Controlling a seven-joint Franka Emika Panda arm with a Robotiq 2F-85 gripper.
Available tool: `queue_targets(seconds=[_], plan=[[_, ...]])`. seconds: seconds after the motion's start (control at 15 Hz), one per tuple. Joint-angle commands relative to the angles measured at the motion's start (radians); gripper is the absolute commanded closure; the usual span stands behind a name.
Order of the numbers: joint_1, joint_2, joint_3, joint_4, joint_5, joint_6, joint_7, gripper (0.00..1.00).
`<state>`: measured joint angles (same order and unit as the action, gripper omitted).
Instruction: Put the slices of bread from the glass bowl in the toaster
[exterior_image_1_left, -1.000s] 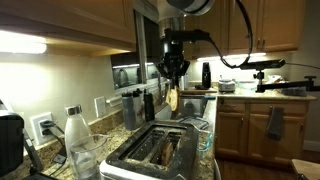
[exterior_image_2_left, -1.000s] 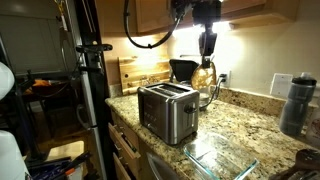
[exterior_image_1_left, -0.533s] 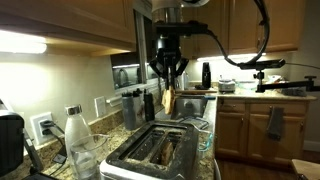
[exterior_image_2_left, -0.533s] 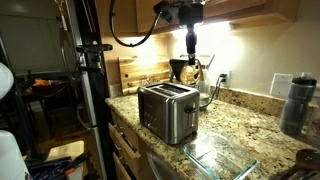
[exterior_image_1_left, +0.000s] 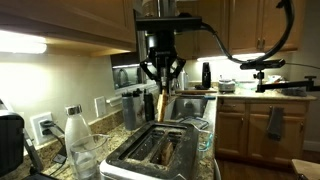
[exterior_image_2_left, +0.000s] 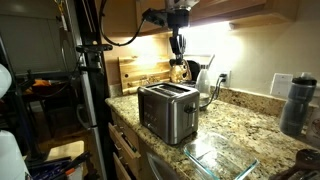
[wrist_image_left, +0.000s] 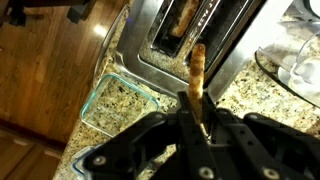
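- Start at the left of an exterior view with the toaster (exterior_image_2_left: 168, 112), shiny and boxy on the speckled counter (exterior_image_2_left: 250, 125). In the wrist view, spot a brown slice (wrist_image_left: 183, 15) already standing in one slot, with the other slot dark and free.
- Move right and up to the gripper (exterior_image_2_left: 180, 57), pinched tight on a slice of bread (exterior_image_2_left: 181, 72) by its top edge. Hanging upright, just above the toaster and touching nothing else. From the wrist view, seems to sit edge-on beside the slots rather than squarely over the free one.
- Expect it to handle as light, thin and fairly stiff, yet crumbly, so likely to crack or shed under a hard squeeze and to swing a little from a single pinch. Best held where it is now: high on the upper edge, leaving the lower part free to enter the slot. Lower edge-first, in line with the slot's length.
- End at the right with the glass bowl (exterior_image_2_left: 218, 158), clear and low near the counter's front. In the wrist view, only counter visible through it, with no slice made out inside.
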<state>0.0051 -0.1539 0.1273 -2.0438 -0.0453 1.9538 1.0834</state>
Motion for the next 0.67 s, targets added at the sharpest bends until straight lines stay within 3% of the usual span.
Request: queue_targets(seconds=[0.0, 0.6], plan=[[0.029, -0.058, 0.007, -0.056, 0.047, -0.013, 0.071, 0.96], [0.060, -0.084, 0.019, -0.105, 0.167, 0.024, 0.066, 0.96]])
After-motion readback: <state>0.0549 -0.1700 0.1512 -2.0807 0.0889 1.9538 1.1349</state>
